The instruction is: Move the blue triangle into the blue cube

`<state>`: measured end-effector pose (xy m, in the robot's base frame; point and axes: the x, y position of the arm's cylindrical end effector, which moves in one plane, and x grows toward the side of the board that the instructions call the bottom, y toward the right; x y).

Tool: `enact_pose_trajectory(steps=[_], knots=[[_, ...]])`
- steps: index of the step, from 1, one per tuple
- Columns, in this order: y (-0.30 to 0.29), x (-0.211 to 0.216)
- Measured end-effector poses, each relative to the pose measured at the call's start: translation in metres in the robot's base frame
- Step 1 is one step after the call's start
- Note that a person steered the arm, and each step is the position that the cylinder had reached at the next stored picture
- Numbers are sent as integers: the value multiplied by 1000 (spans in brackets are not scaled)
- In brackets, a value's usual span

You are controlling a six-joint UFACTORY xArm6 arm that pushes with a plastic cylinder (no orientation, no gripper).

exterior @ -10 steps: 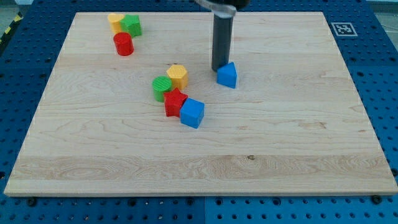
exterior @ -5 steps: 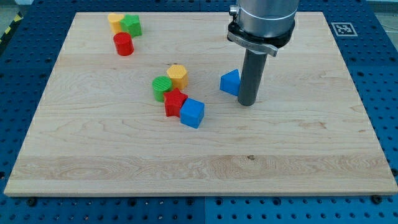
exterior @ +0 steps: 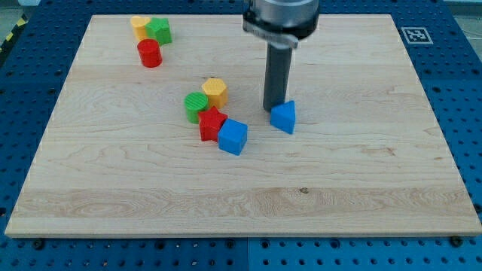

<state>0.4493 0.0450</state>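
The blue triangle (exterior: 284, 117) lies near the middle of the wooden board (exterior: 361, 173). The blue cube (exterior: 233, 137) sits to its left and slightly lower, with a gap between them. My tip (exterior: 271, 109) stands just above and to the left of the blue triangle, touching or nearly touching its upper left edge. The rod rises straight up from there to the view's top.
A red star (exterior: 212, 123), a green cylinder (exterior: 196, 106) and a yellow hexagon (exterior: 215, 92) cluster against the blue cube's upper left. A yellow block (exterior: 139, 26), a green block (exterior: 160, 31) and a red cylinder (exterior: 150, 53) sit at the top left.
My tip moved from the triangle's upper left, round to its right, then back to its upper left. The blue triangle has slid down and slightly right.
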Motion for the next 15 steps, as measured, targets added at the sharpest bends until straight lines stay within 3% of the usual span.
enact_pose_trajectory(steps=[1, 3, 5, 8, 9, 10, 11, 12, 13, 15], knots=[[0, 18], [23, -27], [71, 22], [12, 22], [25, 16], [80, 21], [97, 64], [80, 74], [42, 66], [22, 34]])
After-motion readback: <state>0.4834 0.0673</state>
